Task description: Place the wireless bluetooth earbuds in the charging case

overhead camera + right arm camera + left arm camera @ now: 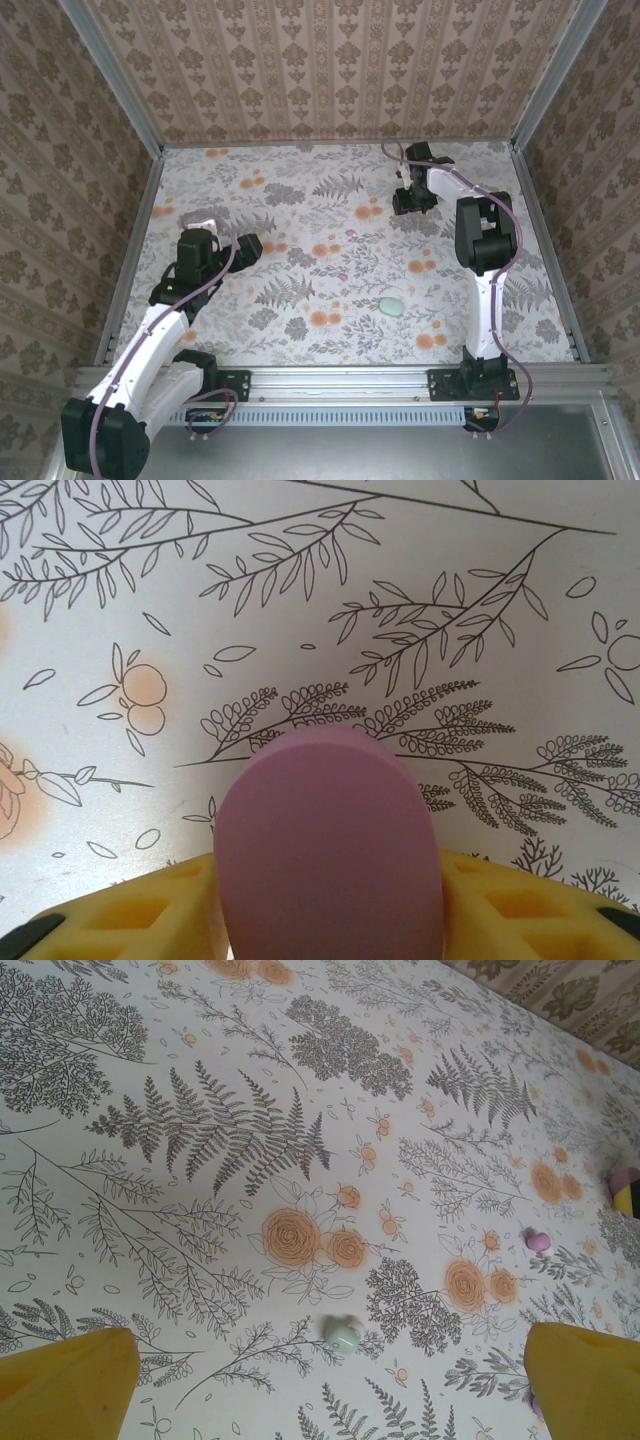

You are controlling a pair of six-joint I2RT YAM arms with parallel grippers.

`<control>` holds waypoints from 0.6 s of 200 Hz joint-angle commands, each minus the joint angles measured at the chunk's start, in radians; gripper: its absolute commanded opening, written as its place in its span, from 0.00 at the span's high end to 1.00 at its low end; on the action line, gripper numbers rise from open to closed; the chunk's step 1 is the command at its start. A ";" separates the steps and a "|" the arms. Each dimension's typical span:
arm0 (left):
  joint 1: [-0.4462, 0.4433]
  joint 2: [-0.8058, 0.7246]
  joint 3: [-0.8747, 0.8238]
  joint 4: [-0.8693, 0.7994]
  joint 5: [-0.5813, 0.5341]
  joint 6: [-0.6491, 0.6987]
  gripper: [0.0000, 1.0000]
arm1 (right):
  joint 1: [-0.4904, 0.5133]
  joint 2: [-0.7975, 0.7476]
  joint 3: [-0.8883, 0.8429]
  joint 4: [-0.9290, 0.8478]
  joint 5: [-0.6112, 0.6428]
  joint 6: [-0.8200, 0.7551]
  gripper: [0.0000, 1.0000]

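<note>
One earbud (343, 1335) left of other earbud (538, 1241) — case (391, 305) right of both; second case (330, 820) in right gripper (330, 910).

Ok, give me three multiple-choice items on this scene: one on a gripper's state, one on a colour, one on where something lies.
1. How does the left gripper stand?
A) shut on an earbud B) open, empty C) shut on a case
2. What colour is the gripped case between the right gripper's fingers?
A) mint B) black C) pink
3. Where does the mint case lie?
A) on the table, left of the right arm B) in the left gripper C) against the back wall

Key: 1 B, its yellow fingers stand far apart, gripping nothing; 2 C, the right wrist view shows a pink pebble shape flanked by yellow fingers; 3 A, the top view shows it on the cloth beside that arm.
</note>
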 commanded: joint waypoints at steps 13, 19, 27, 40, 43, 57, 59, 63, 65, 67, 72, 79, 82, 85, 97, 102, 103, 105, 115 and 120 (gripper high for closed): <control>-0.006 -0.014 0.028 -0.014 0.017 -0.004 0.00 | -0.004 -0.008 0.014 -0.022 -0.011 0.004 0.54; -0.006 -0.014 0.028 -0.016 0.018 -0.007 0.00 | -0.004 -0.018 0.008 -0.018 -0.020 0.006 0.56; -0.004 -0.012 0.032 -0.022 0.019 -0.017 0.00 | -0.003 -0.040 -0.005 -0.005 -0.039 0.008 0.57; -0.005 -0.004 0.041 -0.031 0.028 -0.023 0.01 | 0.002 -0.093 -0.044 0.026 -0.084 0.010 0.57; -0.004 -0.001 0.044 -0.033 0.032 -0.024 0.01 | 0.002 -0.110 -0.058 0.038 -0.094 0.012 0.57; -0.005 0.020 0.065 -0.041 0.059 -0.031 0.04 | 0.011 -0.199 -0.132 0.108 -0.160 0.017 0.57; -0.006 0.021 0.069 -0.040 0.065 -0.032 0.04 | 0.012 -0.213 -0.148 0.123 -0.172 0.017 0.57; -0.006 0.030 0.076 -0.040 0.078 -0.034 0.05 | 0.015 -0.244 -0.180 0.147 -0.196 0.017 0.58; -0.006 0.033 0.080 -0.038 0.083 -0.036 0.05 | 0.018 -0.259 -0.196 0.174 -0.209 0.016 0.58; -0.006 0.037 0.083 -0.037 0.089 -0.039 0.06 | 0.019 -0.274 -0.213 0.192 -0.221 0.018 0.58; -0.006 0.047 0.094 -0.032 0.103 -0.046 0.07 | 0.024 -0.313 -0.251 0.231 -0.251 0.018 0.60; -0.010 0.061 0.110 -0.023 0.125 -0.056 0.09 | 0.032 -0.367 -0.303 0.291 -0.290 0.018 0.61; -0.012 0.067 0.118 -0.017 0.134 -0.059 0.10 | 0.035 -0.389 -0.330 0.313 -0.308 0.017 0.61; -0.015 0.074 0.126 -0.015 0.139 -0.062 0.11 | 0.039 -0.413 -0.351 0.337 -0.326 0.016 0.61; -0.034 0.102 0.163 -0.002 0.162 -0.070 0.12 | 0.057 -0.500 -0.430 0.413 -0.390 0.002 0.62; -0.044 0.114 0.181 0.005 0.170 -0.071 0.13 | 0.066 -0.530 -0.457 0.438 -0.417 -0.006 0.62; -0.046 0.117 0.185 0.007 0.172 -0.071 0.13 | 0.068 -0.536 -0.462 0.441 -0.422 -0.010 0.62; -0.050 0.122 0.191 0.010 0.174 -0.072 0.13 | 0.071 -0.545 -0.469 0.446 -0.431 -0.014 0.62; -0.075 0.150 0.230 0.024 0.186 -0.072 0.13 | 0.094 -0.602 -0.514 0.482 -0.465 -0.046 0.63; -0.089 0.167 0.250 0.029 0.191 -0.073 0.13 | 0.104 -0.625 -0.531 0.494 -0.479 -0.063 0.63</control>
